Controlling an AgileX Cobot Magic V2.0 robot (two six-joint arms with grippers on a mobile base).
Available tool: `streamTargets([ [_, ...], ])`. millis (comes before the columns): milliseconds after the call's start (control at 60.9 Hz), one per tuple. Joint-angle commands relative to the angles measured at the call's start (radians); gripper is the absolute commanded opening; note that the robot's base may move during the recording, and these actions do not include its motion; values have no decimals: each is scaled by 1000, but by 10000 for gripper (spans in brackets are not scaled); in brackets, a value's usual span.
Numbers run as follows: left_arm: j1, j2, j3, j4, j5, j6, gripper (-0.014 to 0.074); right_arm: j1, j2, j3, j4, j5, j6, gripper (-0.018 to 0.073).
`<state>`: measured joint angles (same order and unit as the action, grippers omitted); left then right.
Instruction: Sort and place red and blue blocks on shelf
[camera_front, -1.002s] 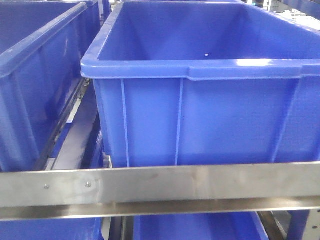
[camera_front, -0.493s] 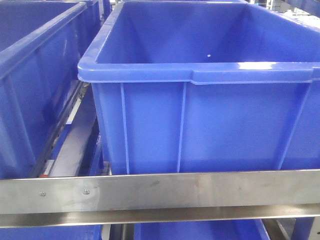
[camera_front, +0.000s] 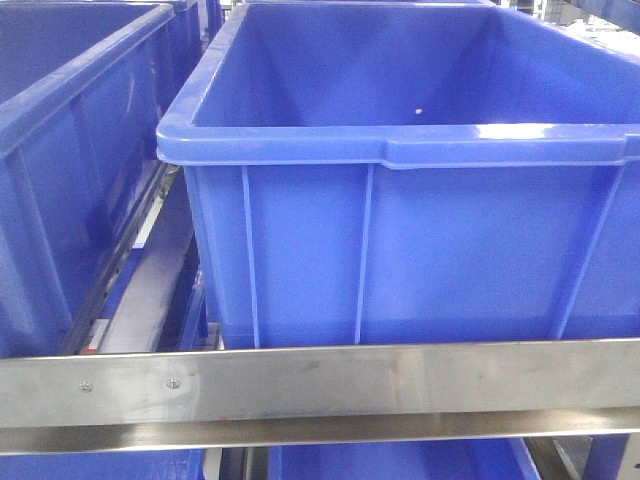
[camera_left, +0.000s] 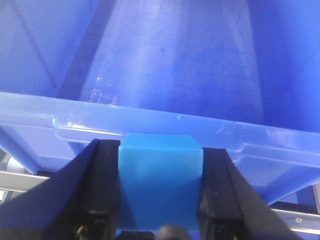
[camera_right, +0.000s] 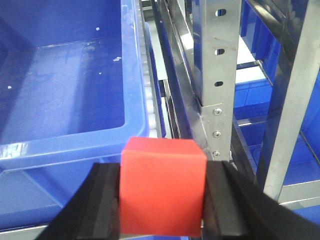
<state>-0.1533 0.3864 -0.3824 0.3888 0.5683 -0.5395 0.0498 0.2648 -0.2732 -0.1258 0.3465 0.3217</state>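
Gripping the light blue block (camera_left: 161, 182), the left pincer (camera_left: 160, 200) has its two black fingers (camera_left: 102, 190) pressed flat against the cube's sides. It holds the cube just in front of the near rim of a large blue bin (camera_left: 170, 65), whose open inside lies beyond the block. The right pincer (camera_right: 162, 200) is clamped the same way on the red block (camera_right: 162, 185). That block hangs at the near right corner of a second blue bin (camera_right: 60, 85), beside a perforated steel upright (camera_right: 220, 60). In the front-facing view, the shelf (camera_front: 400, 385) shows its shiny front rail, with two small screws (camera_front: 173, 383) toward the left end. A deep bin (camera_front: 400, 250) sits right behind that rail, and a neighbouring bin (camera_front: 50, 170) stands at the shelf's left edge.
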Motion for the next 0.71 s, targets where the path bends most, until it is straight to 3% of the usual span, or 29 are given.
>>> streamTargets([
  [0,-2,6,-29,18,-76,-1,122,-5,7,-28,-14,-87,-8,52],
  [690,-2,6,-29,18,-76,-1,122,-5,7,-28,-14,-87,-8,52],
])
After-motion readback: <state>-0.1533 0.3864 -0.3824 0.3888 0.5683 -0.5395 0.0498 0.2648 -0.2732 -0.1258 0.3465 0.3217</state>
